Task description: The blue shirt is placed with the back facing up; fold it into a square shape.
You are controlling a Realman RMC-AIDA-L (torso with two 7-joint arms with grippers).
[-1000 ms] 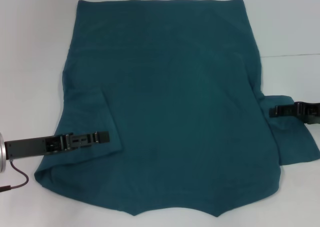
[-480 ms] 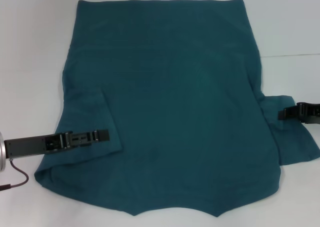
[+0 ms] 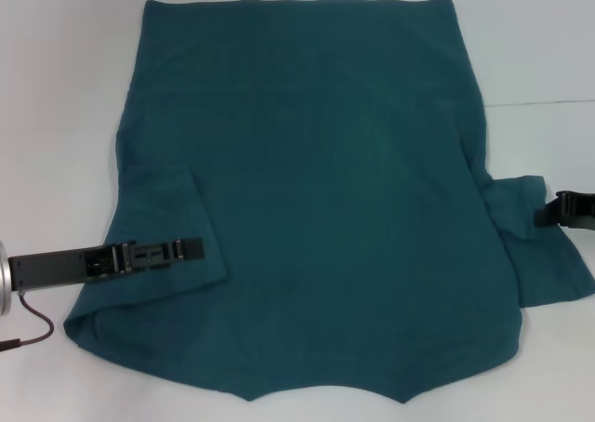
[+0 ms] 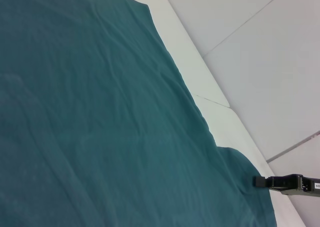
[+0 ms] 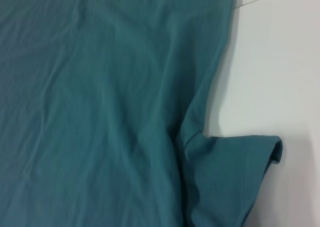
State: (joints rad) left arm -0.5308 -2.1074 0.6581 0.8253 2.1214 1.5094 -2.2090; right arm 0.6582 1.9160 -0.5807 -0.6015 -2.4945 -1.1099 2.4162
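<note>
Head view: the left gripper (image 3: 191, 249) hovers over the folded-in left sleeve, holding nothing, how its fingers are set unclear. The right gripper (image 3: 550, 214) sits at the right sleeve's outer edge; its fingers can't be judged. The shirt (image 3: 316, 199) lies spread, plain side up, covering most of the bench (image 3: 56, 87).

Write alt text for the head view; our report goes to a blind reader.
A blue shirt lies flat on a white table, plain side up. The left gripper hovers over its folded-in sleeve; the right gripper is at the other sleeve's edge.
</note>
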